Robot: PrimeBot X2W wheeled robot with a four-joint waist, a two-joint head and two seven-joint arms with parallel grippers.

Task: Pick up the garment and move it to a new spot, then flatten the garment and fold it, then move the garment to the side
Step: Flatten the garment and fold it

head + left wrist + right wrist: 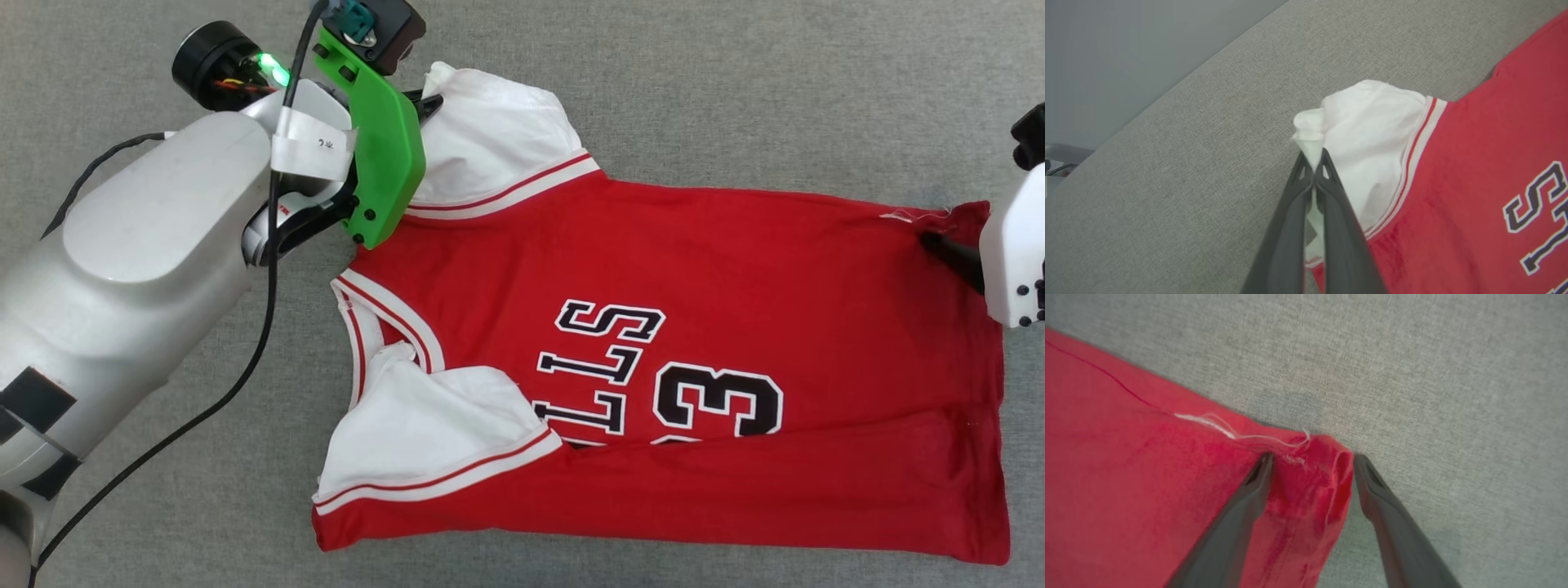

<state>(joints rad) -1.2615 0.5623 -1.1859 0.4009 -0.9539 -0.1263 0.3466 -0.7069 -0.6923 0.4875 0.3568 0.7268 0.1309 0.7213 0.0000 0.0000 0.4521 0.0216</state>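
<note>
Our left gripper is clenched on the tip of a white sleeve of the garment, which lies front-up across the grey surface, its near edge already folded over. At the hem corner our right gripper stands released, jaws straddling red cloth. We judge folding under way; next the right must pinch that corner before both lift.

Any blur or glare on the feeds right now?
Head view: sharp, evenly lit, no glare on the garment. Left wrist view: fairly crisp, left tool soft near the bottom edge. Right wrist view: softest, garment and right tool slightly blurred.
</note>
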